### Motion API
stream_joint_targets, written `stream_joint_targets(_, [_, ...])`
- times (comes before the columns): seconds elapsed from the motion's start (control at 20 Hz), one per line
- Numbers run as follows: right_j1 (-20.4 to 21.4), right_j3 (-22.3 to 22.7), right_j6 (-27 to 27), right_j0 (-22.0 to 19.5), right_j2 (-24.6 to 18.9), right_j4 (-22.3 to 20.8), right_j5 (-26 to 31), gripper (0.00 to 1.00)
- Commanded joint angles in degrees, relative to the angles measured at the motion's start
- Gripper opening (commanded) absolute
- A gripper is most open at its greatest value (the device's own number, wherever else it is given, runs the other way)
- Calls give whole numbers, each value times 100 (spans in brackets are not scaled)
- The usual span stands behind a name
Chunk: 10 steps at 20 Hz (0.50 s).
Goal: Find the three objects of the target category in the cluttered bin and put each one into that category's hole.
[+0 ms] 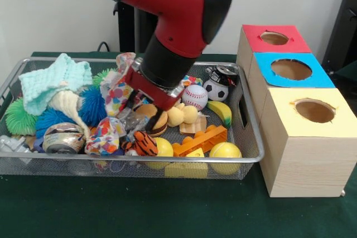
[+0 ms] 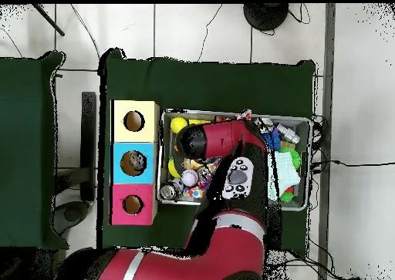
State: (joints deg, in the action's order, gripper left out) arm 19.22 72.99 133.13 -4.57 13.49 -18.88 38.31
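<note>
The red arm is reaching down into the bin (image 1: 252,159), its tool (image 1: 135,106) sinking among the toys; it is open. One can (image 1: 62,138) is lying at the bin's front, another (image 1: 222,73) near the blue-topped hole (image 1: 291,69) beside the bin on the green tabletop (image 1: 167,210)

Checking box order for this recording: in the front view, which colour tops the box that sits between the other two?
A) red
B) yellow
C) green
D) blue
D: the blue-topped hole lies between the red-topped box behind it and the yellow-topped box in front; the overhead view shows the same blue top in the middle of the row.
</note>
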Motion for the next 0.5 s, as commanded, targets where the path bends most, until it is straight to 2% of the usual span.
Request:
stream_joint_targets(0.05, [22, 223, -655, -167, -237, -380, 279, 100])
stream_joint_targets(0.2, [-11, 251, -462, -141, -197, -437, 122, 100])
stream_joint_targets(0.5, [30, 461, -261, -296, -456, -263, -250, 100])
